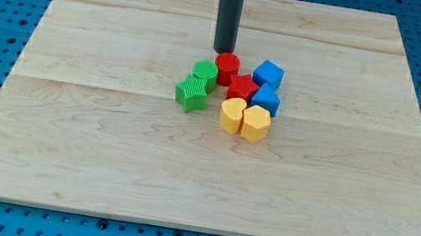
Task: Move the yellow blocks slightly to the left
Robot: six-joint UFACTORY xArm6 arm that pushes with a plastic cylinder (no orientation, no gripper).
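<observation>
Two yellow blocks sit side by side near the board's middle: a heart on the left and a hexagon touching it on the right. My tip (222,50) stands above them in the view, just up-left of the red cylinder (227,67), with the cluster between it and the yellow blocks. The rod rises straight to the view's top.
A red star (242,86) sits below the cylinder. Two blue blocks (268,74) (266,100) lie at the cluster's right. Two green blocks (204,75) (191,93) lie at its left. All rest on a wooden board (88,141) over a blue perforated table.
</observation>
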